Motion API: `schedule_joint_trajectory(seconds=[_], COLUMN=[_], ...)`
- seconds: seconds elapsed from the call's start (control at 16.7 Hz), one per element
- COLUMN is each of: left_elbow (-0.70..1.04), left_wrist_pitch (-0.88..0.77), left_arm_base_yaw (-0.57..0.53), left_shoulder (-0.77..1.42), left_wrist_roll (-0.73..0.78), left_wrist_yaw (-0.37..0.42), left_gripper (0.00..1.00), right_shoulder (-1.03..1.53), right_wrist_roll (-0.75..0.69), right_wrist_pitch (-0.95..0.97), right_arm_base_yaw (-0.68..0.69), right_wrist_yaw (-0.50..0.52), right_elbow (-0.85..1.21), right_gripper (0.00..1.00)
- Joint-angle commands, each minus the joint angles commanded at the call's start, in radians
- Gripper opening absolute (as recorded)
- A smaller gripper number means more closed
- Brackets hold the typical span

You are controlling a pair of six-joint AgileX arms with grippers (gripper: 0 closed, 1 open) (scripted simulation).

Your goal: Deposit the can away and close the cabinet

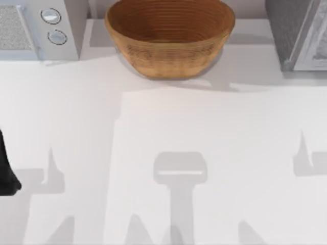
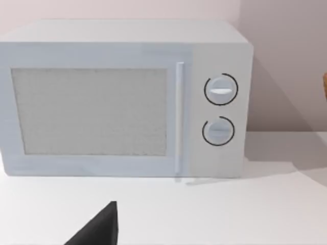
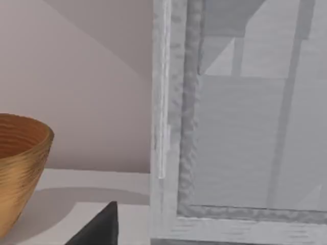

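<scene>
Top view: white worktop, mostly bare, with grey shadows of the arms across its near half. Woven bowl stood at the far edge, centre, upright, with nothing visible inside it. Microwave sat in the far left corner, just beside the bowl but not touching it, two round dials on the side nearer the bowl. Cabinet sat in the far right corner – grey, rough-textured top, pale front edge – also apart from the bowl. Left arm showed as a dark shape at the left edge, low over the worktop, well apart from the microwave.

Left wrist view: left tool appeared as one dark wedge over the worktop, facing the microwave front; could not tell whether it was apart or together. Microwave door looked closed, with a vertical handle beside the dials.

Right wrist view: right tool was again a single dark wedge – state could not be told. It faced the cabinet's near corner, a pale frame around a grey panel, with the bowl off to one side against a pinkish wall. Could not tell whether the cabinet was open.
</scene>
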Motion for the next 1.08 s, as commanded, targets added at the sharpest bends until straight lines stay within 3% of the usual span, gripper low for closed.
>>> schedule_joint_trajectory(seconds=[0.36,0.84,1.08], left_elbow=[0.000,0.000,0.000], left_wrist_pitch=[0.000,0.000,0.000], left_arm_base_yaw=[0.000,0.000,0.000], left_shoulder=[0.000,0.000,0.000], left_wrist_roll=[0.000,0.000,0.000], left_wrist_yaw=[0.000,0.000,0.000], left_gripper=[1.00,1.00,1.00], right_shoulder=[-0.217,-0.209,-0.059], right_wrist_roll=[0.022,0.022,0.021], right_wrist_pitch=[0.042,0.054,0.187], right_arm_base_yaw=[-0.010,-0.016,-0.129], right_wrist_yaw=[0.012,0.002,-0.115], right_elbow=[-0.280,-0.287,-0.247], right_gripper=[1.00,1.00,1.00])
